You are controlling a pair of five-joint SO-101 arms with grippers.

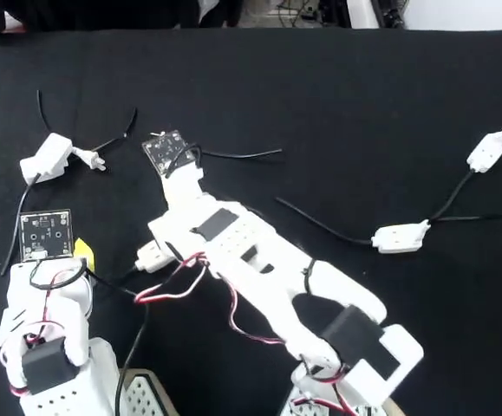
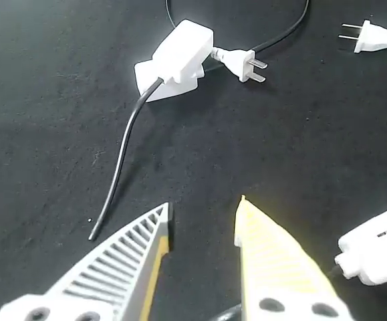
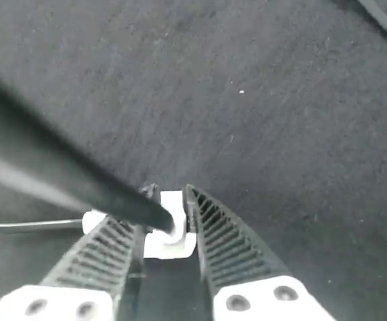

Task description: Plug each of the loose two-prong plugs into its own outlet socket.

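Far left on the black cloth table (image 1: pixel 337 87) lies a white plastic outlet socket block (image 1: pixel 47 158), boxy, with a thin black cord trailing off one end. Just beside it rests a small white two-prong plug (image 1: pixel 90 159), its two bare metal prongs pointing away from the block.

My left claw (image 2: pixel 204 204) hangs over bare cloth near that pair. Its grey ribbed finger and yellow finger are apart, with nothing between them. Close by its yellow side sits a second white socket block (image 1: pixel 151 257), with dark slots showing on its face.

Further along, my right arm stretches across the middle of the table. There my right claw (image 3: pixel 170 200) is clamped on a white plastic plug (image 3: pixel 170 231), low over the cloth, and a black lead (image 3: pixel 79 180) runs from the plug past my fingers.

Well off to the right lie a third white socket block (image 1: pixel 400 237) and, farther back, a fourth white socket block (image 1: pixel 489 152), each on a black cord.
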